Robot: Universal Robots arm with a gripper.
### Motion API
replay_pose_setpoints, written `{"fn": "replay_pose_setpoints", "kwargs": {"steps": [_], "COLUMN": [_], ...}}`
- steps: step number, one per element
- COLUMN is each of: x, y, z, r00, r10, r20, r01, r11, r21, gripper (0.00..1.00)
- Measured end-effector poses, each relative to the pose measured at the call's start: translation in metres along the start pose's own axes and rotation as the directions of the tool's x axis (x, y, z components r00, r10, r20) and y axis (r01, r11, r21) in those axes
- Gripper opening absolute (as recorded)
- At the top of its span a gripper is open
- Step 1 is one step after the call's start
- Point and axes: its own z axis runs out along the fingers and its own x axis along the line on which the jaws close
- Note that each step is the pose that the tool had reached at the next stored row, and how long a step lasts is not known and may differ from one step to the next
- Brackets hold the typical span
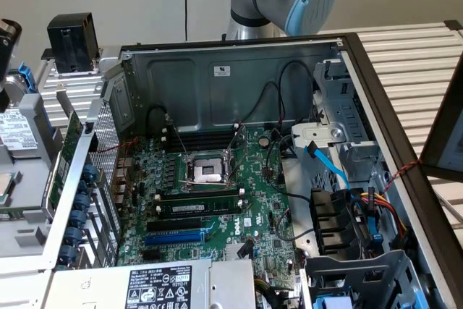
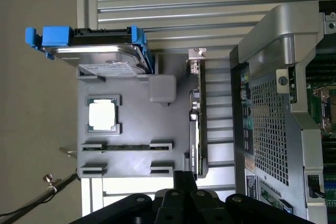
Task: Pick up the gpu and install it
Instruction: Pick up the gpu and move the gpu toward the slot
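The gpu (image 2: 195, 124) stands on its edge in a slot at the side of a grey parts tray (image 2: 136, 119), its silver end bracket (image 2: 197, 53) at the far end. In the exterior view the gpu (image 1: 69, 142) is a thin green board between the tray and the open computer case (image 1: 239, 77). My gripper (image 2: 184, 179) hangs above the tray, shut and with nothing in it. Its black fingertips sit just beside the card's near end, apart from it. Inside the case lies the large green motherboard (image 1: 271, 179) with a blue expansion slot (image 1: 173, 236).
The tray also carries a hard drive in a blue caddy (image 2: 100, 51), a processor chip (image 2: 102, 115) and a memory stick (image 2: 126, 147). The case's perforated rear wall (image 2: 268, 129) stands close to the card. Cables and drive bays (image 1: 347, 200) crowd the case's right side in the exterior view.
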Motion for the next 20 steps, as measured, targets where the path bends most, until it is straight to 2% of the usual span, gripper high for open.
{"fn": "replay_pose_setpoints", "kwargs": {"steps": [9,11,12,14,16,20], "x": [0.0030,0.0053,0.0061,0.0068,0.0072,0.0091], "y": [-0.0002,-0.0004,-0.0004,0.0002,0.0014,0.0018], "z": [0.0001,0.0005,0.0007,0.0009,0.0015,0.0044], "r00": [1.0000,1.0000,0.9999,0.9997,0.9995,0.9994], "r10": [0.000,-0.001,-0.002,-0.003,-0.003,-0.003], "r20": [0.0007,0.0058,0.0102,0.0235,0.0327,0.0352], "r01": [0.000,0.001,0.002,0.003,0.003,0.004], "r11": [1.0000,1.0000,1.0000,1.0000,1.0000,1.0000], "r21": [0.0000,-0.0005,-0.0008,-0.0016,-0.0023,-0.0026], "gripper": [0.11,0.11,0.11,0.11,0.11,0.11]}}
